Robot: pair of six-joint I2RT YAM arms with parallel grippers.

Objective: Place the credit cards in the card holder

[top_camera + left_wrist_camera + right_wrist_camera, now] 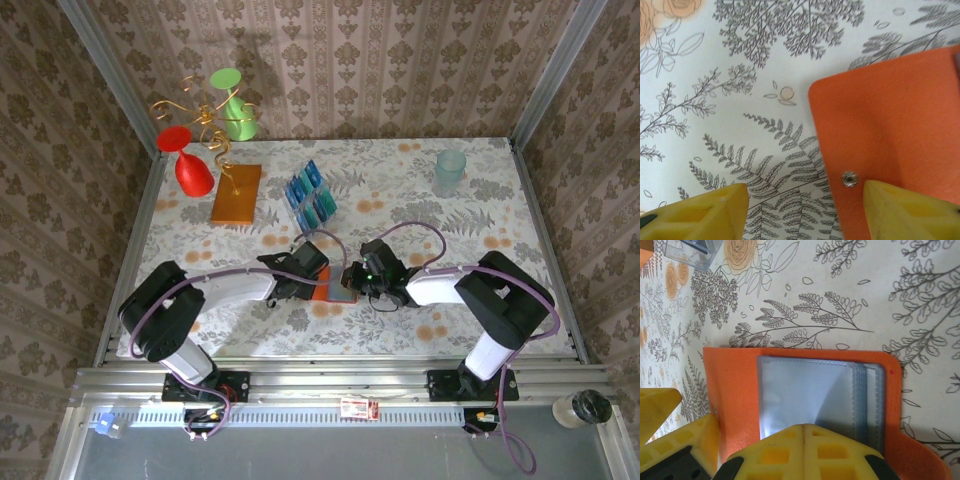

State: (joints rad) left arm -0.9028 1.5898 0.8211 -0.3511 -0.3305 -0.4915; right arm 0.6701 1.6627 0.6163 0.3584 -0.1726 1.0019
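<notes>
The orange card holder (326, 291) lies unfolded on the floral cloth between my two grippers. My left gripper (311, 276) is open and straddles the holder's edge (890, 120). One yellow finger (910, 210) rests on the orange flap beside the metal snap (849, 179). The other finger (705, 215) is over bare cloth. My right gripper (805, 427) is shut, its tips low over the grey-blue pockets (810, 385). Whether a pocket leaf is pinched between them is not visible. The dark blue and teal credit cards (310, 192) stand in a clear rack farther back.
The clear slotted rack (318, 212) stands behind the holder, and its corner (690, 252) appears in the right wrist view. An orange-brown slab (237, 193), a red cup (190, 165), a green cup (235, 110) and a gold wire stand (205, 125) are at the back left. A translucent cup (449, 172) stands at the back right.
</notes>
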